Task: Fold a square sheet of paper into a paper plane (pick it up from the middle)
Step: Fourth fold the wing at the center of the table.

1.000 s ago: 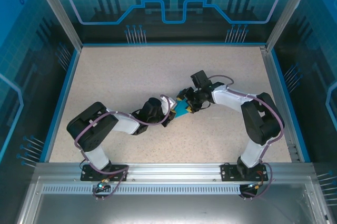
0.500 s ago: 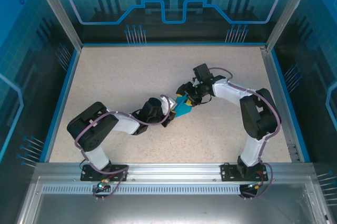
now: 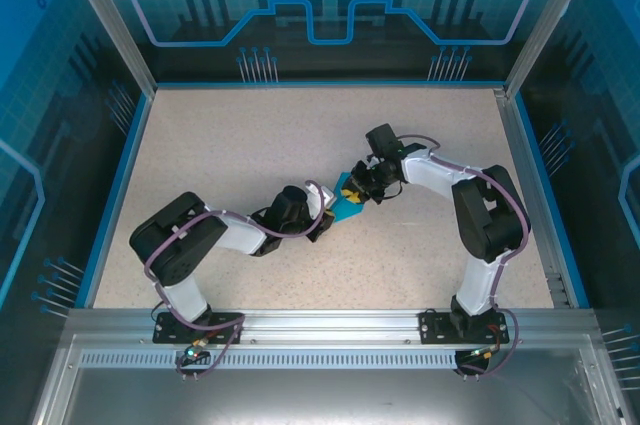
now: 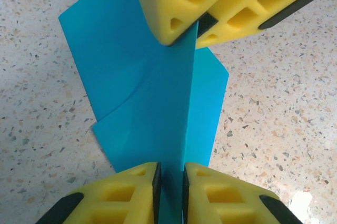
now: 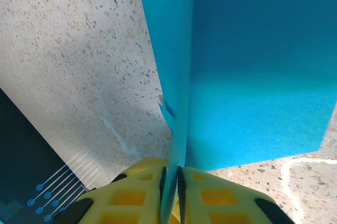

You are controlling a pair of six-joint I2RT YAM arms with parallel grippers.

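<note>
The paper plane (image 4: 158, 108) has its long axis running from the left fingers (image 4: 126, 190) to the right fingers (image 5: 131, 197). Both pinch its centre crease above the bench (image 3: 230, 145). I cannot tell which end is the tip.

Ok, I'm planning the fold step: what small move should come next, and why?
Probably draw the right hand slightly away from the left hand to tauten the crease: both pinch the paper at opposite ends of its fold, with flaps splayed.

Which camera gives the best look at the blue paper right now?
Left wrist: the folded blue paper shows its overlapping layers and creases clearly. The right wrist view gives a close-up of one edge and flap; the top view, just a tiny distant patch.
</note>
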